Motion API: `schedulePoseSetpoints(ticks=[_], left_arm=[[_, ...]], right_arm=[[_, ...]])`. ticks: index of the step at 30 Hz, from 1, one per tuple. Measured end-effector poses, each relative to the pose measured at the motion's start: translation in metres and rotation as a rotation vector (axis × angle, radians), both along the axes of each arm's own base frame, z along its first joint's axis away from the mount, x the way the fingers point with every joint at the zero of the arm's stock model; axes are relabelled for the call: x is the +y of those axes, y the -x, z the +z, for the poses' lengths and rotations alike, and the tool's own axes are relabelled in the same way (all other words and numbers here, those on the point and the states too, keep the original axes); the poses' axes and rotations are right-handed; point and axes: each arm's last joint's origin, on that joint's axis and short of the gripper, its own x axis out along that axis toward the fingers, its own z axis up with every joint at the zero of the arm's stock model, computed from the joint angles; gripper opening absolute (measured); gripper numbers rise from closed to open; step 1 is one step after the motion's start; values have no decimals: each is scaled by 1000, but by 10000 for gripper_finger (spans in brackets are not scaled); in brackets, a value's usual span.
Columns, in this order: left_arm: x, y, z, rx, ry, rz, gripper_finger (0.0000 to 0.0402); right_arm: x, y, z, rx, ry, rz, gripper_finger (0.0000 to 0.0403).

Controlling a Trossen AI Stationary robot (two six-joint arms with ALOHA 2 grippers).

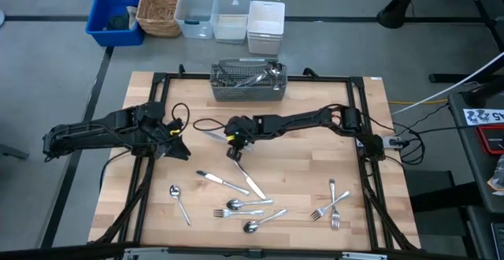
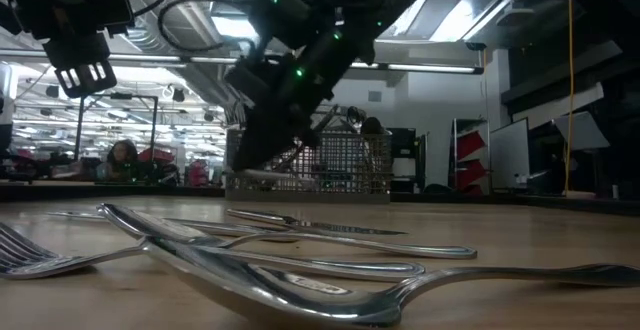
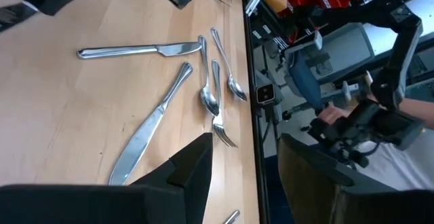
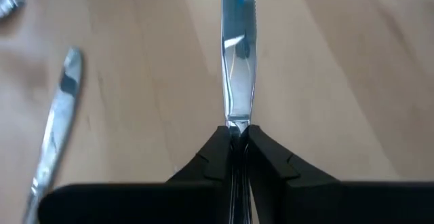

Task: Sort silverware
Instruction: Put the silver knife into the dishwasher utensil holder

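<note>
1. Sorting is judged partly done: some shiny silver-coloured pieces are already seen inside the grey wire-mesh basket [image 1: 247, 83] at the far edge of the pale wooden table [image 1: 315, 173].
2. A slim silver-coloured table knife [image 4: 238, 54] is pinched near its middle by the right gripper [image 1: 235, 139], its fingers pressed onto the metal, above the middle of the table.
3. The left gripper [image 1: 178, 137] is held spread and empty at the table's left side.
4. About ten loose forks, spoons and knives [image 1: 244, 205] are left on the near half, still to be sorted.
</note>
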Motion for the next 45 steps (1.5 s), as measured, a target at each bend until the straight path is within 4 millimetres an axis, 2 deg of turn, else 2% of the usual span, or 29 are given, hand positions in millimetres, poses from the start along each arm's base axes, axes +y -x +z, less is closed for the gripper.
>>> schedulePoseSetpoints(ticks=[6,13,23,28,36,45], left_arm=[[0,0,0,-1,0,0,153],[0,0,0,0,-8,12,153],[7,-2,-2,27,-128,202,153],[13,-4,1,14,-222,380,153],[19,-9,12,-95,-308,540,153],[22,-15,14,-116,-332,581,153]], right_arm=[[-1,-10,26,-77,26,-20,40],[-13,-12,63,-37,122,-80,40],[-47,-8,119,-59,242,-225,40],[-68,-5,144,-129,282,-303,40],[-108,0,156,-184,367,-407,40],[-152,10,161,-245,371,-479,40]])
